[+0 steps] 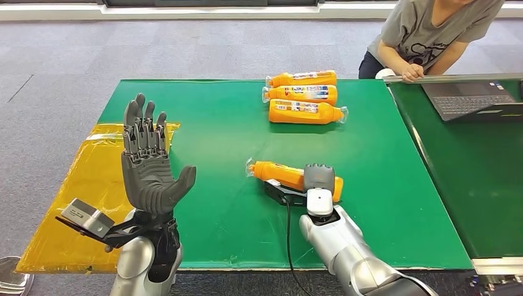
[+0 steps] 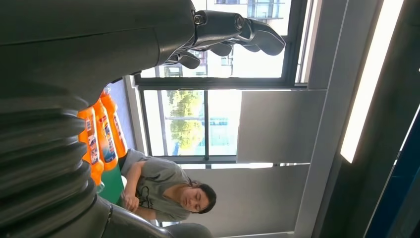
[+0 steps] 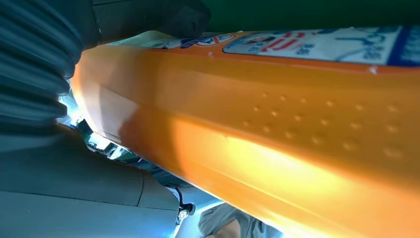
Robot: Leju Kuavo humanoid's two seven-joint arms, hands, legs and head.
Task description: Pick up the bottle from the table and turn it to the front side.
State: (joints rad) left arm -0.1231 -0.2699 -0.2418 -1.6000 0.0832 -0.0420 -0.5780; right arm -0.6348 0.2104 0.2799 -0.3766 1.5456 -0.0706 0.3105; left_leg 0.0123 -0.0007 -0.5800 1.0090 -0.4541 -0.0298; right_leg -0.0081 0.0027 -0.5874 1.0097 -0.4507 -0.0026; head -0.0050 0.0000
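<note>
Right hand (image 1: 319,185): my fingers wrapped over orange bottle (image 1: 280,173), lying on side mid-table toward near edge, not visibly lifted.
Left hand (image 1: 148,161): raised, spread, empty.
Three orange bottles (image 1: 304,95): far edge.
Status: grasp made, I judge; lift, turn outstanding.

Only the brand name "Tide" can be made out. The three orange bottles (image 1: 303,95) at the far side of the surface (image 1: 210,203) carry blue, white and red labels, but the rest of the print is too small to read. The label on the bottle (image 3: 277,124) in the right robot hand (image 1: 319,183) is blurred beyond reading.
</note>
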